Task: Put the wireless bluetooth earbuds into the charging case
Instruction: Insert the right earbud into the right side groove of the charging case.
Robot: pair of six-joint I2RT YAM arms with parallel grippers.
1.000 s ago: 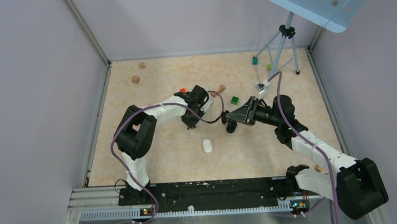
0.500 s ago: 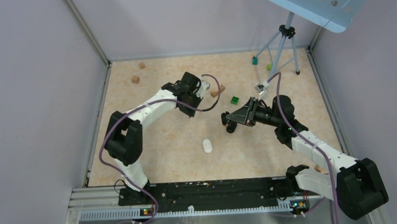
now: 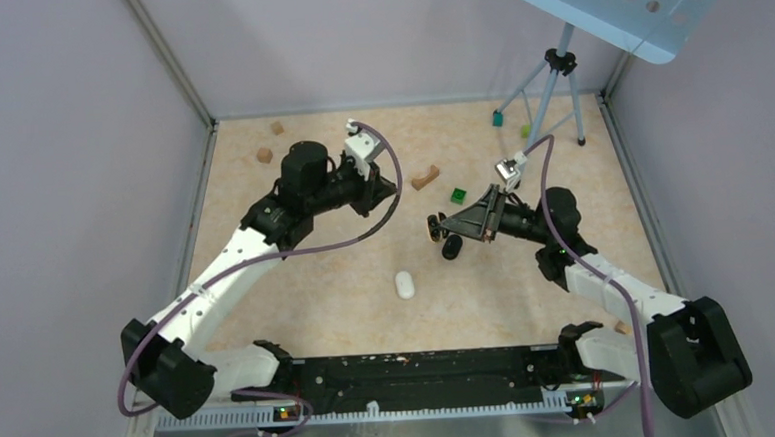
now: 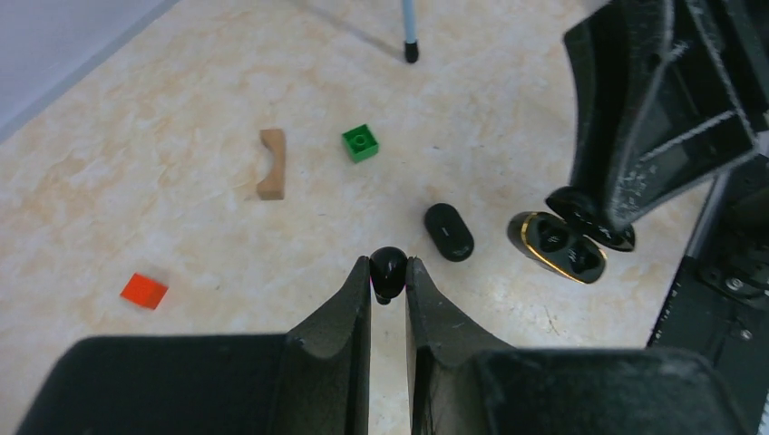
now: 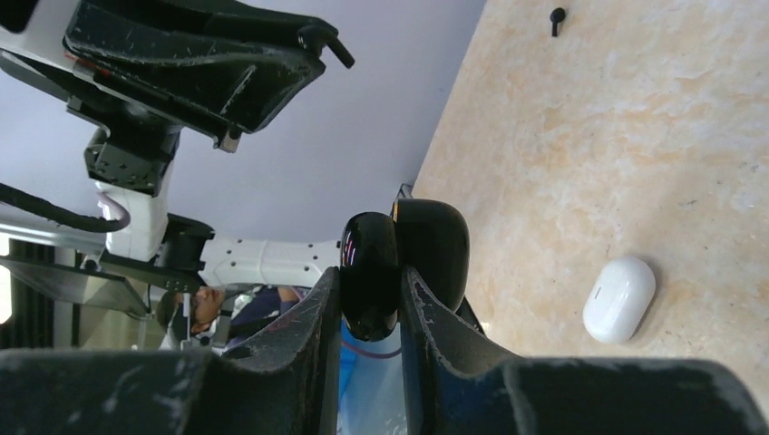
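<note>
**benchrat:** The left wrist cam is the useful one. Right up close, the left pincer (image 4: 388, 265) is clenched on a small glossy black earbud (image 4: 389, 276), which is pinched at the very fingertips. Just past it a black oval pod (image 4: 449, 232) lies flat on the worktop (image 4: 181, 217). Beside that is the open black charging case with a gold rim (image 4: 558, 246), two dark sockets facing the camera, grasped by the right pincer (image 4: 591, 219). In the top view the earbud is too small to make out.

**yam_fan:** Yep, and the right wrist cam only gives you the case's smooth, shiny shell squeezed between its own fingers. You can't see the sockets from there. It does catch a white oval case (image 5: 618, 299) lying on the worktop, which the left cam misses. The top view puts it near the front middle, well apart from both arms.

**benchrat:** The surface is matte beige with a marbled pattern, with pale lilac walls (image 3: 82, 194) on three sides.

**yam_fan:** Farther back there's some clutter:
- an orange-red block (image 4: 144, 291)
- a wooden arch block (image 4: 270, 164)
- a studded green toy brick (image 4: 361, 142)
- a thin-legged tripod (image 3: 556, 79) in the far right corner
</note>
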